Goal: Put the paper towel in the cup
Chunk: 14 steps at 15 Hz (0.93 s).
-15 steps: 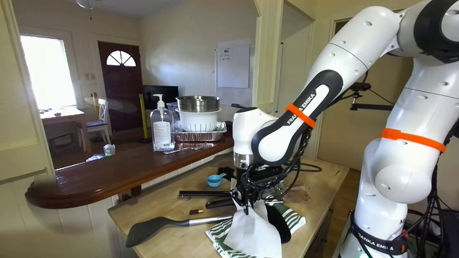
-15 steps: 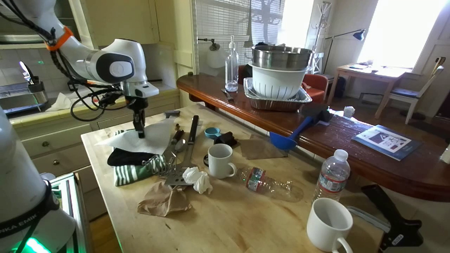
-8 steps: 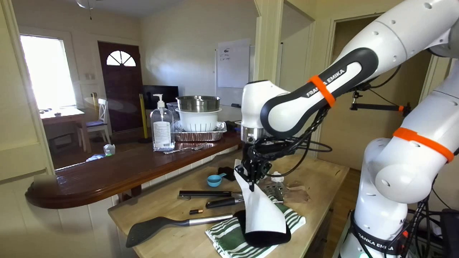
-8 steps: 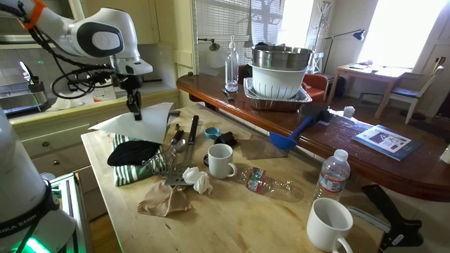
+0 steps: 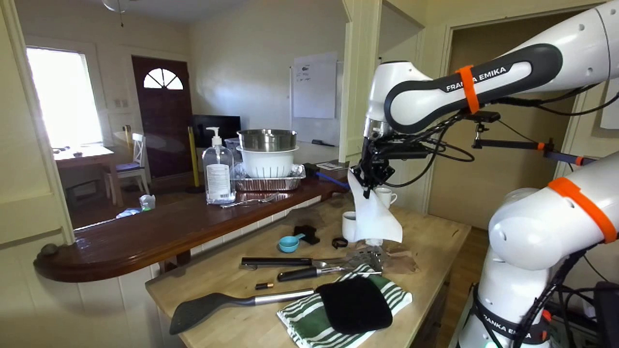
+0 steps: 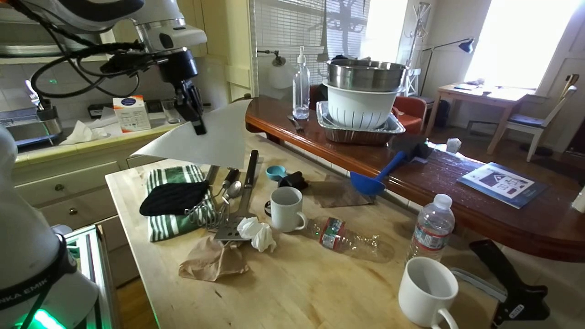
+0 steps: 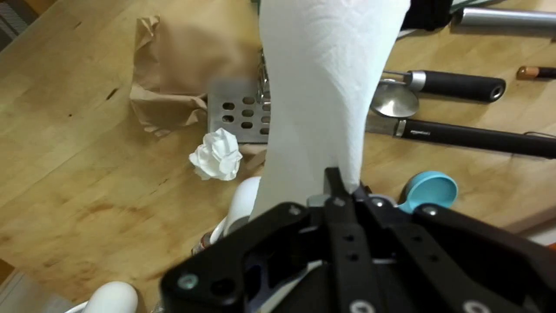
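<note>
The paper towel is a thin white sheet, seen in both exterior views and in the wrist view. My gripper is shut on its upper part, and the sheet hangs in the air above the table. In the wrist view the gripper pinches a fold of the sheet between its fingertips. The cup is a white mug standing upright mid-table. It is apart from the gripper and partly behind the towel in an exterior view. In the wrist view the towel hides part of the cup.
Another white mug stands near a water bottle. An empty bottle lies beside the cup. A white paper wad, spatula and brown paper lie close by. A black pad lies on the green-striped cloth.
The gripper has risen with the paper towel, lifting it off the striped cloth and black pad. In an exterior view it has moved up and right, now in front of the cup.
</note>
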{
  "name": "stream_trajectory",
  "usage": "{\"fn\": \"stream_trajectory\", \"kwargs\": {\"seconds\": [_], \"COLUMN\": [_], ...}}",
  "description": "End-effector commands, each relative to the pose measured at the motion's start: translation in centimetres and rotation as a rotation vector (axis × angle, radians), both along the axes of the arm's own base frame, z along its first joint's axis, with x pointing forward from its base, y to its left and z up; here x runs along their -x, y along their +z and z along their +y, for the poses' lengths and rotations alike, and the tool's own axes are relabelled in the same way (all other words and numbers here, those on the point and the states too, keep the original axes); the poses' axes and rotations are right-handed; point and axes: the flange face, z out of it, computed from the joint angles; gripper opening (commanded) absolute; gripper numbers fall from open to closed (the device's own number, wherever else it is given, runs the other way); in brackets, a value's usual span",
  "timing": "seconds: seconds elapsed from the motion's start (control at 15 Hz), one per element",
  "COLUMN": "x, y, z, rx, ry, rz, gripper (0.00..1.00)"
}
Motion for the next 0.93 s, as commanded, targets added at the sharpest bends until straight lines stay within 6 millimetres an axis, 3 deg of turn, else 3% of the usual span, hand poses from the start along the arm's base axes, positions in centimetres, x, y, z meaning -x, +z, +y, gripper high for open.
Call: {"fn": "stream_trajectory", "kwargs": {"seconds": [0.0,0.2,0.53,0.73,0.87], "x": [0.1,-0.4,-3.0,-4.3,-5.3], "y": [0.2,0.2,0.7,-0.7,-2.8], "z": [-0.5,-0.9,-6.3,-9.4,-11.4], "rx": [-0.002,-0.02,-0.072,-0.103,-0.103], "ry": [-0.001,-0.012,-0.132,-0.203,-0.259], "rz": [-0.003,-0.012,-0.12,-0.152,-0.142], "gripper": [0.02,0.0,0.0,0.0,0.0]}}
